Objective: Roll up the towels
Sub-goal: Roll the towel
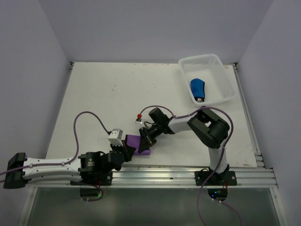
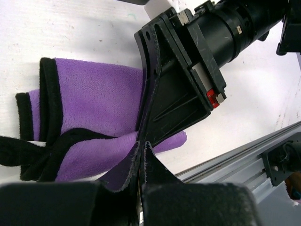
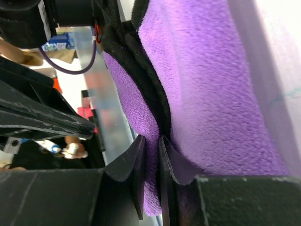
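The purple towel (image 1: 142, 144) with a dark hem lies partly folded near the table's front edge, between both grippers. My left gripper (image 1: 126, 149) is shut on nothing, above the towel; in the left wrist view the jaws (image 2: 142, 149) meet with no cloth between the tips. My right gripper (image 1: 145, 138) is shut on a fold of the same towel; in the right wrist view purple cloth (image 3: 211, 84) fills the gap of the gripper (image 3: 154, 143). The blue towel (image 1: 197, 88) lies rolled in the white basket (image 1: 200, 60).
The white perforated basket stands at the back right of the white table. A metal rail (image 1: 188, 175) runs along the front edge, just below the towel. The two grippers nearly touch; the right gripper's body (image 2: 188, 70) stands right in front of the left one.
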Controlling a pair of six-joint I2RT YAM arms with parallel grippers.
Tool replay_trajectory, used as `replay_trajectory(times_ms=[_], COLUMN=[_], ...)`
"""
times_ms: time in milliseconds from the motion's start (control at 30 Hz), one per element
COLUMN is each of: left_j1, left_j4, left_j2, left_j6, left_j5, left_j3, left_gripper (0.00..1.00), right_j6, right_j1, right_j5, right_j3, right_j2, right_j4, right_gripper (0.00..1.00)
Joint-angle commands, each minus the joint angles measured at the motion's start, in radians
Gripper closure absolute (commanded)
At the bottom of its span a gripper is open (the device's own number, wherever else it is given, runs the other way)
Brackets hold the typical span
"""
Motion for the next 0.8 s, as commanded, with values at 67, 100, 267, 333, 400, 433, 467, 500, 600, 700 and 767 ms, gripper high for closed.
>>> replay_trajectory(times_ms=[67,100,267,333,400,433,467,500,600,700,767], left_j1=[-0.011,-0.011,-0.018,-0.023,-0.032,-0.035,-0.040,-0.043,-0.047,-0.049,-0.049], left_j4=[0.087,0.092,0.101,0.110,0.121,0.123,0.129,0.141,0.168,0.195,0.169], left_j2=[0.013,0.010,0.002,0.004,0.013,0.019,0.028,0.033,0.057,0.091,0.129], left_j6=[0.016,0.010,0.000,-0.004,-0.012,-0.023,-0.024,-0.024,-0.015,-0.004,-0.032], left_j5=[-0.015,-0.013,-0.013,-0.012,-0.012,-0.015,-0.016,-0.019,-0.033,-0.053,-0.073], left_j3=[-0.019,-0.024,-0.056,-0.072,-0.082,-0.092,-0.096,-0.101,-0.105,-0.105,-0.102], left_gripper=[1.00,1.00,1.00,1.00,1.00,1.00,1.00,1.00,1.00,1.00,1.00], right_j6=[0.102,0.121,0.198,0.224,0.254,0.265,0.271,0.274,0.275,0.276,0.288], right_j1=[-0.037,-0.041,-0.063,-0.072,-0.075,-0.077,-0.080,-0.078,-0.081,-0.084,-0.095], right_j5=[-0.087,-0.091,-0.105,-0.110,-0.114,-0.114,-0.114,-0.114,-0.119,-0.118,-0.111], right_j3=[0.031,0.023,-0.032,-0.050,-0.058,-0.063,-0.063,-0.064,-0.060,-0.058,-0.058], right_j2=[0.051,0.058,0.069,0.081,0.098,0.104,0.107,0.115,0.120,0.121,0.129], right_j4=[-0.060,-0.043,0.075,0.122,0.154,0.174,0.179,0.185,0.187,0.185,0.185], right_gripper=[1.00,1.00,1.00,1.00,1.00,1.00,1.00,1.00,1.00,1.00,1.00])
